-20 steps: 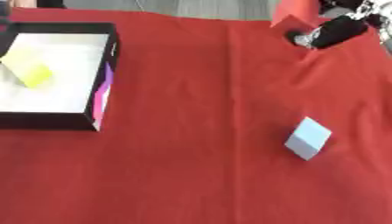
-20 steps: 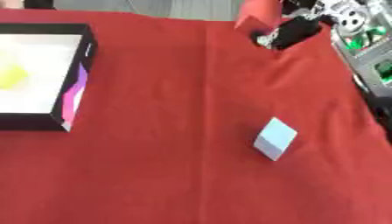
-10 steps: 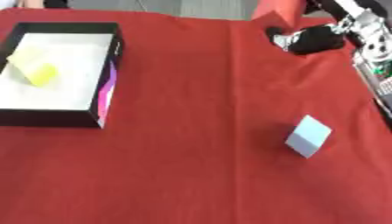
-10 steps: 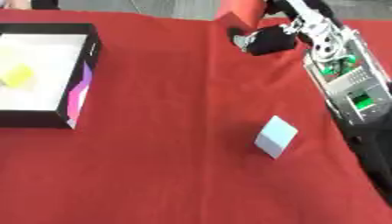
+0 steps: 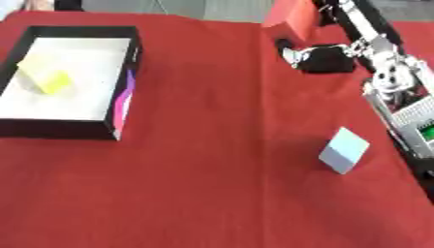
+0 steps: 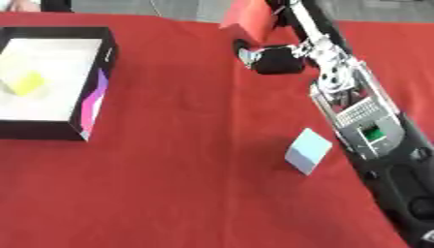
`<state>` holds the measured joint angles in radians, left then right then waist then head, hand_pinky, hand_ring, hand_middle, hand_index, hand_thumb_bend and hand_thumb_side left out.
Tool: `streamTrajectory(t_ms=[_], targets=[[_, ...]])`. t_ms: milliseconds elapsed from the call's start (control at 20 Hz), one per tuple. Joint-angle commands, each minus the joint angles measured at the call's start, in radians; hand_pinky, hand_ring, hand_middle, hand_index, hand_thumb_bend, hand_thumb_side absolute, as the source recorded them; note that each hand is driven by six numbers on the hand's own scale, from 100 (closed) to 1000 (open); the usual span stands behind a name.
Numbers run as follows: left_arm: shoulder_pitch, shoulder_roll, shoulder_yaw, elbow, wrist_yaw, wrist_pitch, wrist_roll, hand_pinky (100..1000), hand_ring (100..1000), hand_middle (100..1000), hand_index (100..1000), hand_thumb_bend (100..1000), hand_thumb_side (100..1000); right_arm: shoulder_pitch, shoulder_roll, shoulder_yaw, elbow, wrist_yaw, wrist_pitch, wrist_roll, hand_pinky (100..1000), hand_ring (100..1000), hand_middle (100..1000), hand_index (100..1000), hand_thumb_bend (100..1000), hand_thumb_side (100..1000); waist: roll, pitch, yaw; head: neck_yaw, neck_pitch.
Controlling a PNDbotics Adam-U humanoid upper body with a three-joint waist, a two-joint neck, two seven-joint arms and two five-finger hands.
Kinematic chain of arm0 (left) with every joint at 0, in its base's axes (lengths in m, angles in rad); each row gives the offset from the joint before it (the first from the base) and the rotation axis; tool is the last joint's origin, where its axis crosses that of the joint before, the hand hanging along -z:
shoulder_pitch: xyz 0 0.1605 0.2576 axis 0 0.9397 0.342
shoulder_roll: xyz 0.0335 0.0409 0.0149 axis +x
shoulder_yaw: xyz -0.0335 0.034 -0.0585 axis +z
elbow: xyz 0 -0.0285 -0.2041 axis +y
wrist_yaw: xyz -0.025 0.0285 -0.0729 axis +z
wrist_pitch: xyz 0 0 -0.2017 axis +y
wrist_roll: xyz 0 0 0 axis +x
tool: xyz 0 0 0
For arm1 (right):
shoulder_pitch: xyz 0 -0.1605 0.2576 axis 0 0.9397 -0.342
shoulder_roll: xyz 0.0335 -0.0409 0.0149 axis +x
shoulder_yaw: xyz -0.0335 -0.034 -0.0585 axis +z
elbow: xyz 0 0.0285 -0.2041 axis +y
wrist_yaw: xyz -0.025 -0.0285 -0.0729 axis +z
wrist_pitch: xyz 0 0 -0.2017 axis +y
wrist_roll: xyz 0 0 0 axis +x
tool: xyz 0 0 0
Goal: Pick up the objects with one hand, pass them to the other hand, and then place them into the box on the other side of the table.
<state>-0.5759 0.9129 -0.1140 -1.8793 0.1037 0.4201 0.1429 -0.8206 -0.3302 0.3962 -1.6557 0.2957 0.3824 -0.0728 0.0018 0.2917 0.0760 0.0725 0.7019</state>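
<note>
The right hand (image 6: 271,59) has swung in from the far right corner toward the middle of the red tabletop (image 5: 212,184) over the last second, its forearm now stretching down the right side of the view; whether its fingers are curled or straight I cannot tell, and it seems to hold a red block. The pale blue block (image 5: 344,150) has not moved and lies nearer than the hand and well apart from it, while the red block is already picked up. The box (image 5: 125,92) at the left already holds a yellow block (image 5: 47,80), and the left hand is out of sight.
</note>
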Motion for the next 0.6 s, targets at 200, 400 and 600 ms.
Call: streamTrajectory(t_ms=[200,400,600], targets=[[-0.066,0.069,-0.064,-0.049,-0.066,0.028,-0.136,797,781,699,745,100,710,-0.008,0.037,0.027,0.031,0.032,-0.033,-0.037,796,617,467,542,100,100,0.020,-0.045,0.007,0.004,0.008],[-0.105,0.075,-0.119,-0.082,-0.091,0.054,-0.242,797,785,713,757,100,728,-0.004,0.058,0.044,0.066,0.034,-0.068,-0.092,796,614,469,545,100,100,0.021,-0.047,0.011,0.005,0.010],[-0.145,0.074,-0.168,-0.113,-0.120,0.076,-0.342,796,792,732,779,100,736,-0.004,0.072,0.071,0.103,0.023,-0.104,-0.119,802,616,474,550,100,100,0.022,-0.048,0.015,0.005,0.013]])
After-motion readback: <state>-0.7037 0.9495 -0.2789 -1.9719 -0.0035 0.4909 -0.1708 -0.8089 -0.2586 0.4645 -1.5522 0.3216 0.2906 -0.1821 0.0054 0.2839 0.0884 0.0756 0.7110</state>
